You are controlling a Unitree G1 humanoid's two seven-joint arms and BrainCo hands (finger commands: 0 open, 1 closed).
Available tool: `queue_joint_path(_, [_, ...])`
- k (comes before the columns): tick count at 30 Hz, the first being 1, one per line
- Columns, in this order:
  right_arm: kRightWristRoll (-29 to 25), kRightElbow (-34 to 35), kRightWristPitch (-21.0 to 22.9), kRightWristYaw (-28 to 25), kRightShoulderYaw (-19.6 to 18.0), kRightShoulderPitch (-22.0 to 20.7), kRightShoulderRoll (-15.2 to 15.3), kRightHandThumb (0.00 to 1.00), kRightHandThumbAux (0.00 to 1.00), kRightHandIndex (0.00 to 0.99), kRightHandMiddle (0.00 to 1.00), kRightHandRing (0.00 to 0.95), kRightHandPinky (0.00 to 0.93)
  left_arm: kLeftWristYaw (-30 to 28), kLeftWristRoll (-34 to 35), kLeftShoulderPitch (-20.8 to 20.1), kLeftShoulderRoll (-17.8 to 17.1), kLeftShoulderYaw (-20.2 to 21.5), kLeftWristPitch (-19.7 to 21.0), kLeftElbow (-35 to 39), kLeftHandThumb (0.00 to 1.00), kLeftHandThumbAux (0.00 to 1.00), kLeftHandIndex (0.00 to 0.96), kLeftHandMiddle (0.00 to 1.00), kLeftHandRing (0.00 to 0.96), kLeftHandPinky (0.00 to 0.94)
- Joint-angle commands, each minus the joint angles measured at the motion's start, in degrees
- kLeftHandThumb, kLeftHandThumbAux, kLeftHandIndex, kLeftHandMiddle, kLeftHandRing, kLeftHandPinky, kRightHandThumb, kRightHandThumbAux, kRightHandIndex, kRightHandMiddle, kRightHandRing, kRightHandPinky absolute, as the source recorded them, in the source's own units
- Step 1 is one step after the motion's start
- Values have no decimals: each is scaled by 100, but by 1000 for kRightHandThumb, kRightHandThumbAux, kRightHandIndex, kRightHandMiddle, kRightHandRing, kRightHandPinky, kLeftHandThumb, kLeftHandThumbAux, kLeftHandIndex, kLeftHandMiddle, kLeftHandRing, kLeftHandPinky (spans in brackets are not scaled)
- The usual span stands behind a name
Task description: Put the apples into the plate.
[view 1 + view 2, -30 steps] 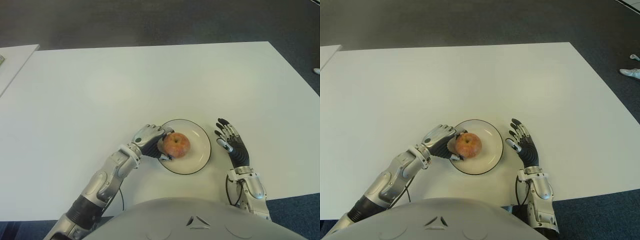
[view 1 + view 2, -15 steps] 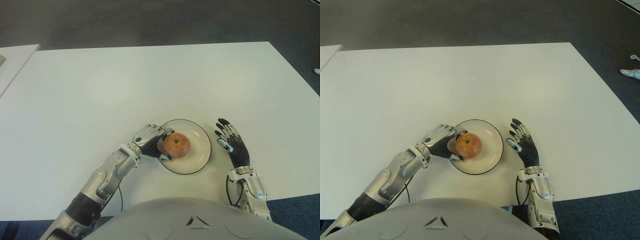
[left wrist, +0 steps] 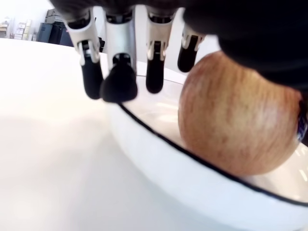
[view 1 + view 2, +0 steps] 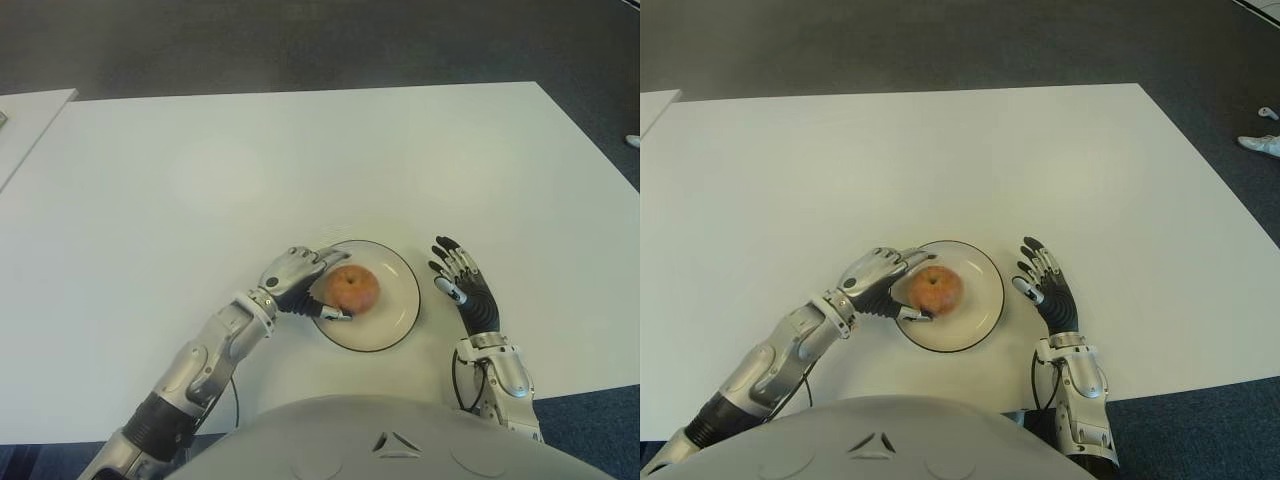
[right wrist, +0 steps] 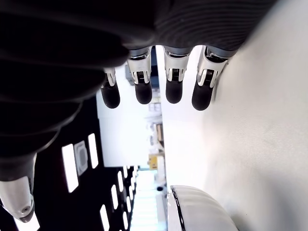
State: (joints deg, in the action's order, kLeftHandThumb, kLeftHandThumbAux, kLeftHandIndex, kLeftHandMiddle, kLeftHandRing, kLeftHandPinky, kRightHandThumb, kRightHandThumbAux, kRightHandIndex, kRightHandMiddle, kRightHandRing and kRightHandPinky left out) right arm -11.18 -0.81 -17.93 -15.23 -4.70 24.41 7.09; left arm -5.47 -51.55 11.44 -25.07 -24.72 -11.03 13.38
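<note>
Loosening left hand (image 4: 296, 281) fingers off apple (image 4: 351, 289) (on plate (image 4: 396, 316)).

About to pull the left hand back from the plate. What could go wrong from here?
The left hand has its fingers opened, but they arch over the rim of the white black-rimmed plate right beside the red-yellow apple. Pulling back low may catch the rim and drag the plate, or nudge the apple so that it rolls out. The right hand, open beside the plate's right side, looks clear.
</note>
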Motion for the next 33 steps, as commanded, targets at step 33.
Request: queue_joint_path(33, [157, -893, -153, 133, -1, -192, -162, 153, 629, 81, 104, 75, 74, 1058, 960, 1183, 520, 663, 76, 197, 124, 159, 0, 0, 0, 0])
